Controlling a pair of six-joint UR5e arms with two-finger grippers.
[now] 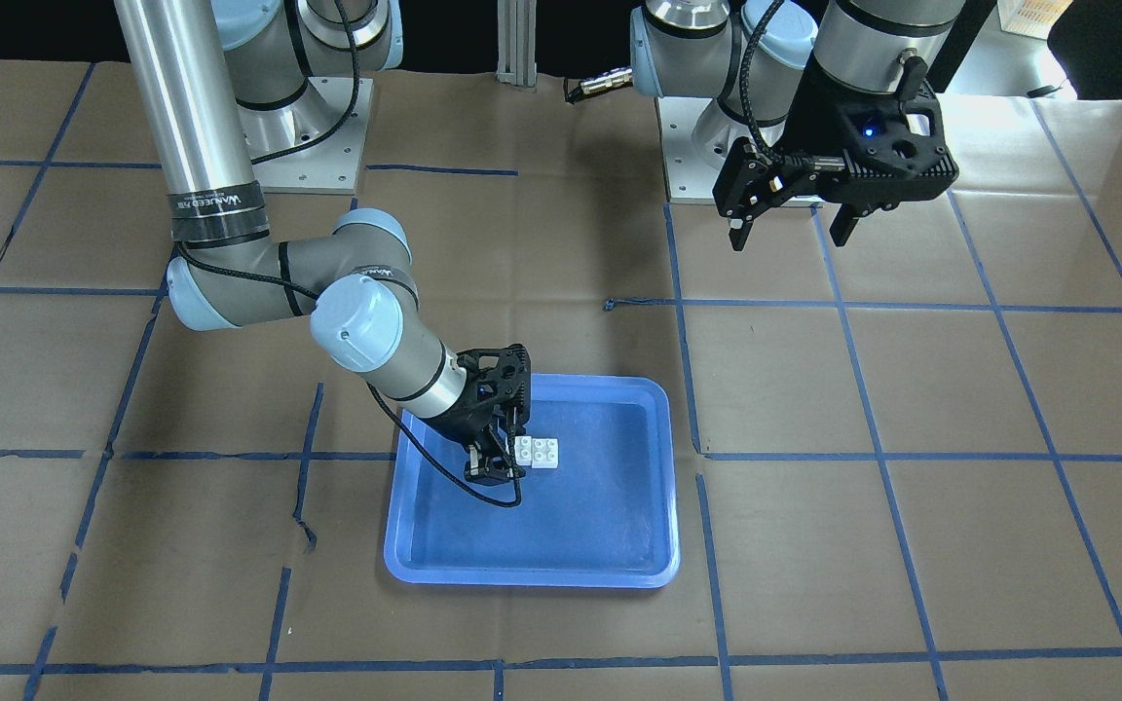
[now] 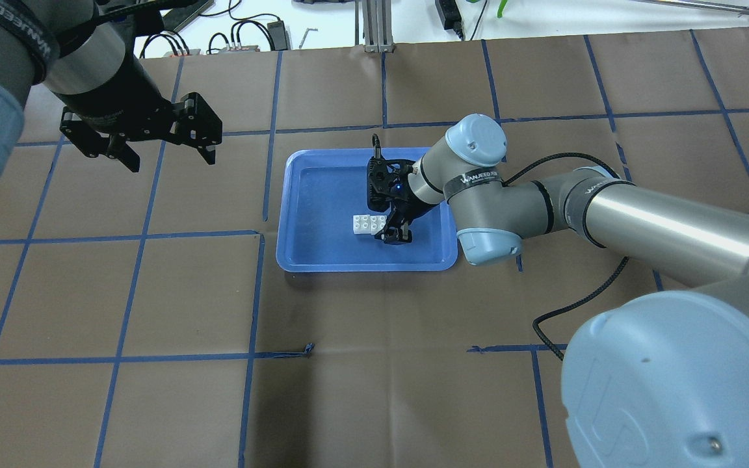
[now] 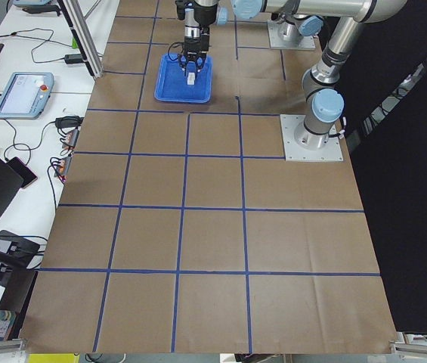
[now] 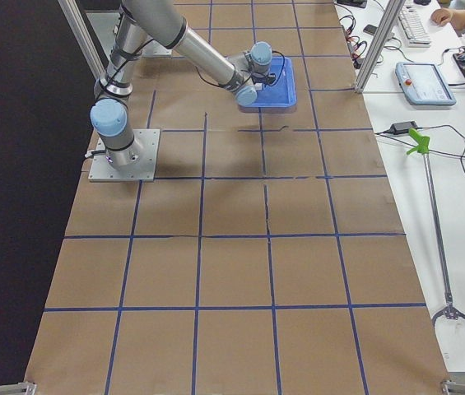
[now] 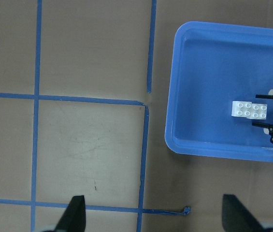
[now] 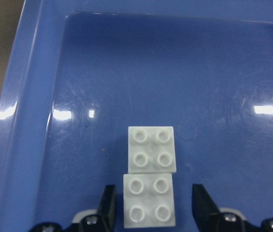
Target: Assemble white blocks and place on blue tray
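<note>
The two white blocks (image 6: 151, 150) lie edge to edge, slightly offset, on the floor of the blue tray (image 6: 35, 96). They also show in the front view (image 1: 539, 453) and the overhead view (image 2: 368, 223). My right gripper (image 6: 150, 208) is low inside the tray and open. Its fingers (image 6: 106, 205) stand on either side of the nearer block (image 6: 150, 200), with a small gap on each side. My left gripper (image 2: 173, 161) hangs open and empty high over the table, well away from the tray (image 2: 365, 265). Its wrist view shows the blocks (image 5: 250, 110).
The table is covered in brown paper with a grid of blue tape lines. The right arm's black cable (image 2: 576, 305) loops over the table beside the tray. The arms' base plates (image 1: 717, 166) stand at the robot's edge of the table.
</note>
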